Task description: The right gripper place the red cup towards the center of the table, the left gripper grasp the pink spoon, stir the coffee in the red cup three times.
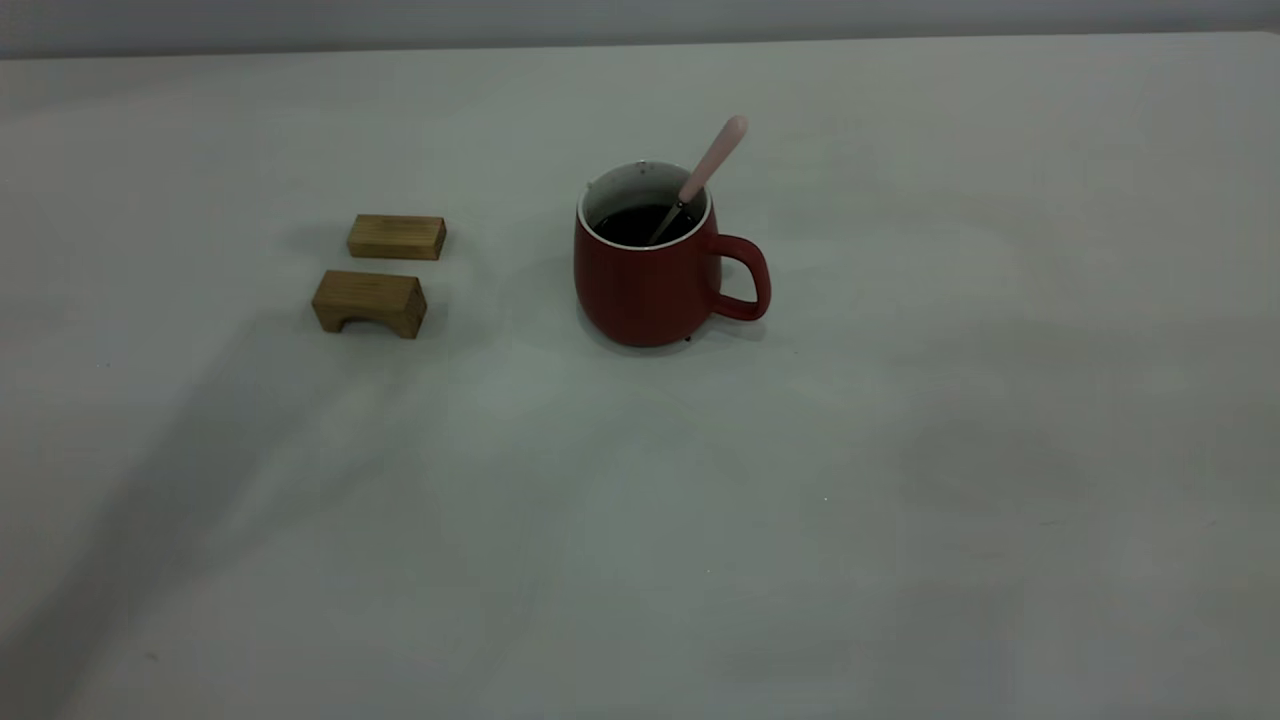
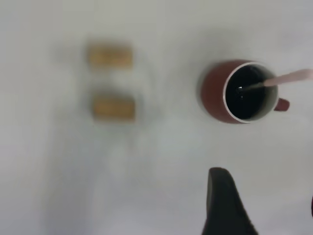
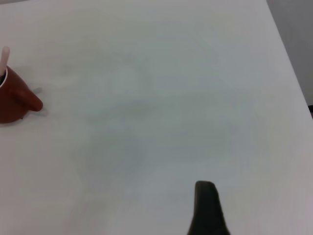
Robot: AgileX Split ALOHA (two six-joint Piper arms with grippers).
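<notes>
Closest in the left wrist view: the left gripper [image 2: 266, 208], wide open and holding nothing, with one dark finger [image 2: 222, 205] in plain sight and just a sliver of the other at the edge. Ahead of that gripper, apart from it: the red cup [image 2: 234, 91] on the table [image 2: 161, 161], full of dark coffee [image 2: 247, 93]. Pink spoon [image 2: 286, 78] leaning in the cup, bowl down in the coffee, handle out over the rim. Off to the side of the cup, two blurry wooden blocks [image 2: 111, 81].

Right wrist view: only a dark bit of the right gripper [image 3: 205, 208]. Open or shut? Open. Cup far off from it.

Exterior view: no arms at all. Only here, the cup's loop handle [image 1: 742, 277] in full, and an arch cut under the nearer block [image 1: 369, 302].
</notes>
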